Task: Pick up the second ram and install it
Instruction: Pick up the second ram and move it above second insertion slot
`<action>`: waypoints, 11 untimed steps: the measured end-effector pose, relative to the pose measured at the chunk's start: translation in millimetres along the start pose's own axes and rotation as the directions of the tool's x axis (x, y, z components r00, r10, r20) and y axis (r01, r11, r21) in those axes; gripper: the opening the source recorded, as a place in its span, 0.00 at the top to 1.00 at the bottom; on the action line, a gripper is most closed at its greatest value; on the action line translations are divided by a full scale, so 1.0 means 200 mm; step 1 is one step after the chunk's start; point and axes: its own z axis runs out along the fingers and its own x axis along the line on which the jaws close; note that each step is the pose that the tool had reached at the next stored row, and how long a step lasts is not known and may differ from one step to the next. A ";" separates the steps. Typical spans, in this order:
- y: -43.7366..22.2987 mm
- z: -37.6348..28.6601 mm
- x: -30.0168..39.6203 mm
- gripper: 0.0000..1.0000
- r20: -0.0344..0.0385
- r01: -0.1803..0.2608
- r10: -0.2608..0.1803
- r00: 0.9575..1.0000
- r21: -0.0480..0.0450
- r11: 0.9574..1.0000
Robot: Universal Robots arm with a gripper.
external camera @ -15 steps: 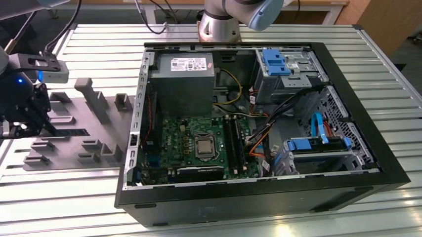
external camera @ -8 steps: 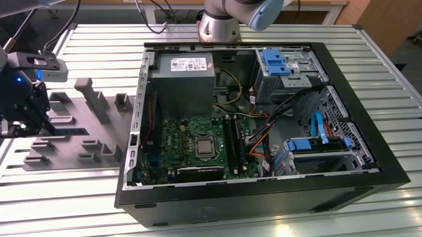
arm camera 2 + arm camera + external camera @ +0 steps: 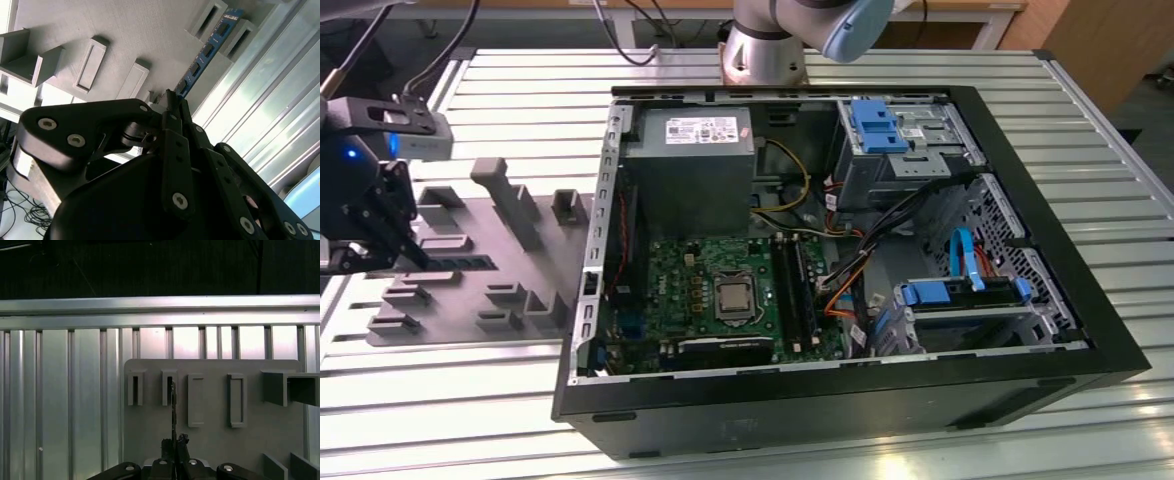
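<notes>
Exterior view: one gripper [image 3: 411, 258] at the exterior view's left, nine o'clock from one open computer case [image 3: 854, 400], low over one grey tray [image 3: 534, 300]; bare slatted table [image 3: 454, 400] around both.

Second wrist view: fingers [image 3: 172, 125] almost together, clamped on the end of one second ram [image 3: 205, 50], standing on edge.

First wrist view: second ram [image 3: 173, 405] edge-on, far end at one of two narrow slots [image 3: 135, 388]; open table past the tray's edge.

Ribbed aluminium tabletop [image 3: 1121, 200], glare on its slats, wooden furniture [image 3: 1107, 50] behind, black cables [image 3: 635, 52]
</notes>
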 end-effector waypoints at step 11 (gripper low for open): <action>0.000 -0.035 -0.001 0.86 0.000 0.000 0.000 1.000 0.000 1.000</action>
